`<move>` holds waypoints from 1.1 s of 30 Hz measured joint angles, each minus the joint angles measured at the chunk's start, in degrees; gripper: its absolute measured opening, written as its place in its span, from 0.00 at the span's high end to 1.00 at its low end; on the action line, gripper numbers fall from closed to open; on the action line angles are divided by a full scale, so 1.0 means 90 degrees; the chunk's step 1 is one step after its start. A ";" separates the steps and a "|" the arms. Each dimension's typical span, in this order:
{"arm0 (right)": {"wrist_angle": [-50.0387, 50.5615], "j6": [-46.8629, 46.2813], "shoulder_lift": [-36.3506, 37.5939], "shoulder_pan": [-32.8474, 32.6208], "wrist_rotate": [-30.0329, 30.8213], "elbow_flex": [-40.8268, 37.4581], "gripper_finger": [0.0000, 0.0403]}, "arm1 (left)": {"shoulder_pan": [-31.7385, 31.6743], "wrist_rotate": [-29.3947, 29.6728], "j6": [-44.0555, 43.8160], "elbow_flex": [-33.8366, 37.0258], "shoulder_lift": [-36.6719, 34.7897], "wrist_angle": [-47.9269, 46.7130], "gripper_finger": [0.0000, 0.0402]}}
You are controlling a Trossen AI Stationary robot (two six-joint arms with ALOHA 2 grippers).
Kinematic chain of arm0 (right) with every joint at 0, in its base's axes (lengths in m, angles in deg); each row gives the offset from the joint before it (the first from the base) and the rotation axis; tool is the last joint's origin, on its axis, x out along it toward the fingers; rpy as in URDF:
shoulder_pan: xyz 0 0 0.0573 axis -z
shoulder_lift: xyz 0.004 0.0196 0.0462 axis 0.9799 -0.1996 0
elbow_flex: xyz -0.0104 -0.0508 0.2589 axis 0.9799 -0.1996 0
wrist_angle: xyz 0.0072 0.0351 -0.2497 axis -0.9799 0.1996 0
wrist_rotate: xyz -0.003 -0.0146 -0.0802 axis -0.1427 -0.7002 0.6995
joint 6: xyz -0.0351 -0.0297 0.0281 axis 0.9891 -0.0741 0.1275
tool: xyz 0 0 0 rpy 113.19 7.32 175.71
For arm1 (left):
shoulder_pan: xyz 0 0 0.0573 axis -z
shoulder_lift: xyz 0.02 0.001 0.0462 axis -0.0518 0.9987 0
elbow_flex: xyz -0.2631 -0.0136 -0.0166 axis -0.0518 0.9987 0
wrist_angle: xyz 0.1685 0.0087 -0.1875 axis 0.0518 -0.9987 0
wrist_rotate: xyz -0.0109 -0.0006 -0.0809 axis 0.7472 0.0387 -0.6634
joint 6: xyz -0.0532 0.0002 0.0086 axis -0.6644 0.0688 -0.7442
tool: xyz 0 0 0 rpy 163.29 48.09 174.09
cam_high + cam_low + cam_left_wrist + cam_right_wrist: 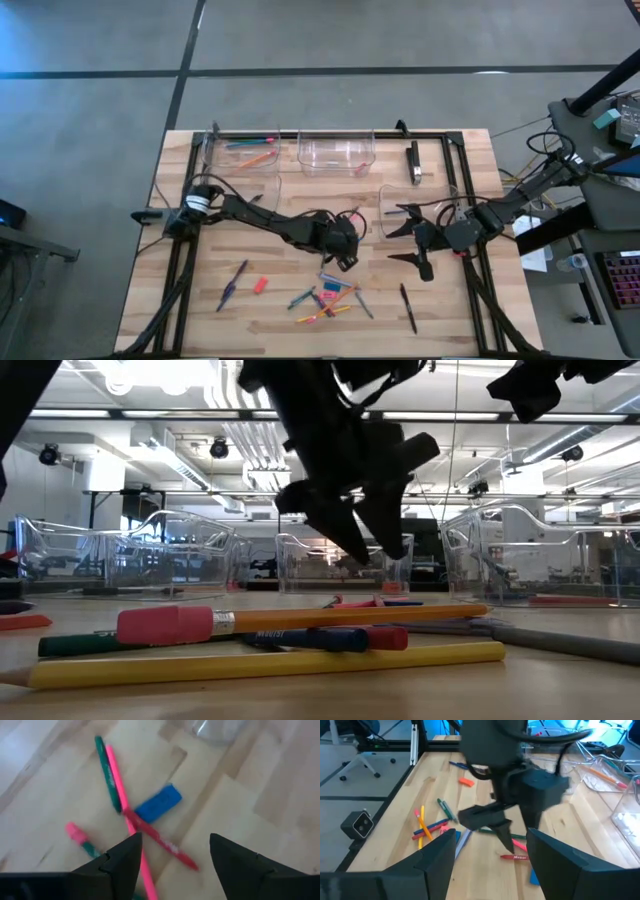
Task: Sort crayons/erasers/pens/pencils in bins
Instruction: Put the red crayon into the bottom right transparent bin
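A pile of sticks lies near the table's front middle [330, 298]: a red crayon [160, 840], a pink pencil [124, 802], a green pencil [107, 772] and a blue eraser [158, 804]. My left gripper [345, 262] hangs open just above the pile's far side, the red crayon showing between its fingers [175, 855], touching nothing. My right gripper [397, 235] waits open to the right, above the table. A black pen [407, 306], a purple crayon [232, 286] and a red eraser [261, 285] lie apart on the wood.
Two clear bins [240, 152] [335, 152] stand along the far edge; the left one holds pencils. Another clear bin [420, 200] sits by my right gripper. A black metal frame [455, 160] borders the table. A black pen [413, 160] lies at the far right.
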 joint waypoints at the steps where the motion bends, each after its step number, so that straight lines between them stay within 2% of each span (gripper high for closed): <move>1: -0.0005 0.0000 0.0000 0.0000 0.0003 0.0000 0.43 | 0.0015 0.0039 0.0001 -0.0081 0.0009 -0.0133 0.48; 11: 0.0000 -0.0035 0.0000 0.0000 0.0005 -0.0002 0.43 | -0.0081 0.0055 0.0008 -0.0137 0.0065 -0.0093 0.61; 22: 0.0117 -0.0049 0.0000 0.0000 0.0002 -0.0010 0.43 | -0.0098 0.0026 0.0708 -0.0101 0.0200 0.0077 0.62; 26: 0.0119 -0.0049 0.0000 0.0000 0.0002 -0.0010 0.43 | -0.0099 0.0026 0.1113 -0.0072 0.0225 0.0371 0.57; 33: 0.0119 -0.0049 0.0000 0.0000 0.0002 -0.0010 0.43 | -0.0188 0.0034 0.1484 -0.0088 0.0252 0.0498 0.39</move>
